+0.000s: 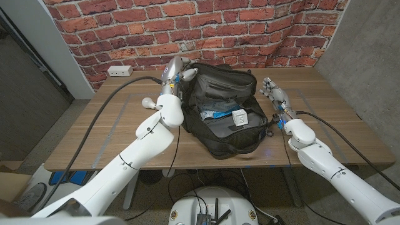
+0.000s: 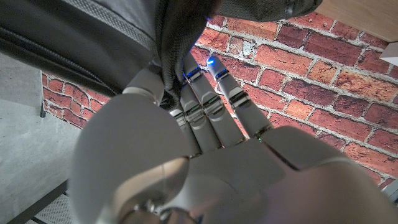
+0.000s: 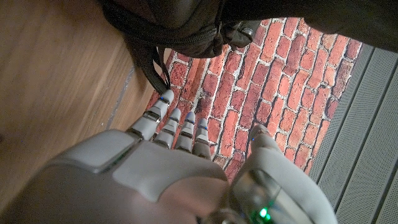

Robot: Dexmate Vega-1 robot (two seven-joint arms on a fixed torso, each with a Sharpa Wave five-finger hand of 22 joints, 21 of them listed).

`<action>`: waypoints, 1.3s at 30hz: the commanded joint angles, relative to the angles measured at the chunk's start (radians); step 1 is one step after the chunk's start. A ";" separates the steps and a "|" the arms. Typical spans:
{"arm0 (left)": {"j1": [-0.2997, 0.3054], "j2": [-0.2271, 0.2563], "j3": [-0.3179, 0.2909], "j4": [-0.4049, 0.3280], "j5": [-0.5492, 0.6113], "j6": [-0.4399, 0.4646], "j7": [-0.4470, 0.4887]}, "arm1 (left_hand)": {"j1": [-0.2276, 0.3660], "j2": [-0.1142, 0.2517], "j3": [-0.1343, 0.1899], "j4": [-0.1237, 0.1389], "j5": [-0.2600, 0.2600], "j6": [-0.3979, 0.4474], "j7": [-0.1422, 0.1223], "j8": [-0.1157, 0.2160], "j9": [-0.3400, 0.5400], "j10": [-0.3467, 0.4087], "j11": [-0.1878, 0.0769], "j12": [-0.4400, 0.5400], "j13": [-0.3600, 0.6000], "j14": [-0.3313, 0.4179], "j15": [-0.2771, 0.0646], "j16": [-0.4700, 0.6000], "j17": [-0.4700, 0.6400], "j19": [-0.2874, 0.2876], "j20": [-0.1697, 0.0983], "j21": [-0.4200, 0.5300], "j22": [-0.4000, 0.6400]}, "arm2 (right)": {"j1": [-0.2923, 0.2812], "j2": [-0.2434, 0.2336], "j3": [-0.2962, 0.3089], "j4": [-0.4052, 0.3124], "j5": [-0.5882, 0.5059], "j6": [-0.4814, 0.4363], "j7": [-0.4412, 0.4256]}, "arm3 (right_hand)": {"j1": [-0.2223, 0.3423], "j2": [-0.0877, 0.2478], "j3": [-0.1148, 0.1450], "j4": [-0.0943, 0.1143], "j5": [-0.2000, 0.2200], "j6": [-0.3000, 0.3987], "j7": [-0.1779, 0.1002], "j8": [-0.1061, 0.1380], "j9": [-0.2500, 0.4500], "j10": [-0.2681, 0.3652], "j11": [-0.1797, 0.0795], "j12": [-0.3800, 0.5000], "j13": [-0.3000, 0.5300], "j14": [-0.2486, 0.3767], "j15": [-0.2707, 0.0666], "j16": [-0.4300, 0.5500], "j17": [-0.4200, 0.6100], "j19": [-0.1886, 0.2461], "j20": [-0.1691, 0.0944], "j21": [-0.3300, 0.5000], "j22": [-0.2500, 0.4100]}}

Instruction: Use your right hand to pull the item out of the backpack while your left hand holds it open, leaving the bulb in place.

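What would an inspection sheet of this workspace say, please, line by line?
Surface: rectangular wooden table, partly bare.
Job's things: black fabric backpack lying open mid-table; a small white box and a blue-and-white item lie inside; the white bulb lies on the table, left of the backpack.
Clutter: white socket block on the table's back left corner.
Hands: left hand grips the backpack's upper left rim; right hand is just right of the backpack, fingers apart, holding nothing.
Cables: black cables run along both arms.
Surroundings: red brick wall behind the table.
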 commanded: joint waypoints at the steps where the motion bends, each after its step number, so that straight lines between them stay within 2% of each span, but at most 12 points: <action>1: -0.042 -0.012 0.000 0.042 -0.069 -0.008 0.033 | 0.000 0.012 0.011 0.002 0.007 0.011 0.007 0.000 0.003 0.014 -0.007 0.002 0.003 0.011 -0.001 -0.001 0.004 0.012 -0.104 0.003 0.005 | -0.055 -0.044 0.031 -0.086 -0.012 -0.038 -0.034 | 0.007 0.025 0.001 -0.007 -0.002 0.011 0.000 0.002 0.004 0.007 0.004 0.008 0.002 0.005 -0.003 0.005 0.003 0.005 -0.009 0.004 0.002; 12: -0.074 -0.026 0.006 0.092 -0.116 -0.043 0.066 | 0.000 0.012 0.012 0.002 0.007 0.013 0.008 -0.001 0.004 0.017 -0.002 0.002 0.003 0.014 0.000 -0.002 0.003 0.014 -0.104 0.003 0.005 | -0.127 -0.098 0.072 -0.191 -0.031 -0.088 -0.076 | 0.014 0.020 0.004 -0.015 -0.002 0.016 0.009 0.003 0.004 0.003 0.011 0.006 0.002 0.003 0.006 0.002 0.000 0.006 -0.003 0.003 0.002; 24: -0.105 -0.017 0.024 0.124 -0.137 -0.067 0.065 | 0.001 0.012 0.013 0.002 0.007 0.013 0.010 -0.003 0.004 0.019 -0.005 0.001 0.004 0.018 -0.001 -0.001 0.004 0.014 -0.104 0.003 0.005 | -0.199 -0.136 0.111 -0.301 -0.059 -0.162 -0.134 | 0.055 -0.001 0.017 -0.061 -0.003 0.028 0.014 0.006 0.005 0.009 0.013 0.007 0.002 0.009 0.009 -0.006 -0.018 0.008 0.001 0.001 0.001; 39: -0.135 -0.027 0.011 0.160 -0.176 -0.077 0.078 | 0.001 0.013 0.013 0.003 0.007 0.012 0.009 -0.006 0.005 0.018 -0.006 -0.001 0.004 0.025 -0.001 0.000 0.004 0.014 -0.104 0.002 0.005 | -0.277 -0.179 0.155 -0.417 -0.105 -0.267 -0.189 | 0.084 -0.018 0.023 -0.096 -0.006 0.030 0.004 0.005 0.005 0.022 0.009 0.009 0.002 0.027 -0.002 -0.006 -0.032 0.010 0.001 0.000 0.001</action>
